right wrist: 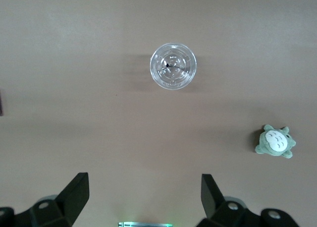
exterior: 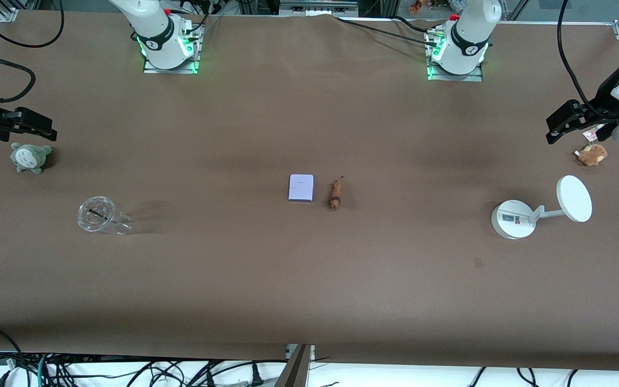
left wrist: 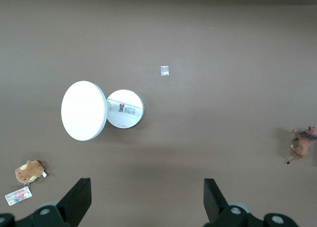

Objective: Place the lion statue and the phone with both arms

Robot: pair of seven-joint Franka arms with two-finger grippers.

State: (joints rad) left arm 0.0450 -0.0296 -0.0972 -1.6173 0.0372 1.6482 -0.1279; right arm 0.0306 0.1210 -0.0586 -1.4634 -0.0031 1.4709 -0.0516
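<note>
My left end effector (left wrist: 143,202) and right end effector (right wrist: 141,199) hover wide open, empty, at their counter ends. The flat pale-lavender phone (exterior: 301,187) lies mid-counter beside the small orange-brown lion statue (exterior: 336,194); only my left wrist view catches the lion (left wrist: 304,143).

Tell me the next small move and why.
Probably bring the left gripper in over the lion statue: the lion statue and phone lie untouched side by side mid-table, while both open grippers, right gripper included, wait at the table's ends.
</note>
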